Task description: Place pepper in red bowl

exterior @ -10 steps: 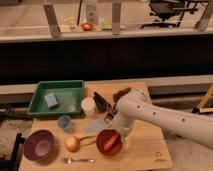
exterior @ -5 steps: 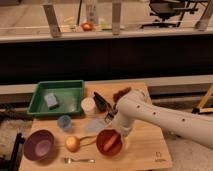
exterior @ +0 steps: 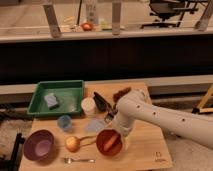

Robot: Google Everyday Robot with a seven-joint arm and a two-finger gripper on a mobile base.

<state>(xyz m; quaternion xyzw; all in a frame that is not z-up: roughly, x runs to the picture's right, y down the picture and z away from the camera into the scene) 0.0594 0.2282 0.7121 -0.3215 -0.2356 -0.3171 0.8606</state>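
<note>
The red bowl (exterior: 102, 147) stands near the front edge of the wooden table (exterior: 145, 150), right of a yellowish-orange ball (exterior: 73, 144). The pepper (exterior: 111, 141), small, elongated and orange-red, lies inside the bowl, slanted towards its right rim. My gripper (exterior: 118, 130) is at the end of the white arm (exterior: 165, 120), which comes in from the right. It hangs just above the bowl's back right rim, close over the pepper. The wrist hides most of it.
A purple bowl (exterior: 39, 145) stands at the front left, with a fork (exterior: 77, 160) in front of the ball. A small blue cup (exterior: 64, 121), a white cup (exterior: 88, 106) and a dark packet (exterior: 101, 102) stand behind. A green tray (exterior: 70, 89) holds a blue sponge (exterior: 51, 101).
</note>
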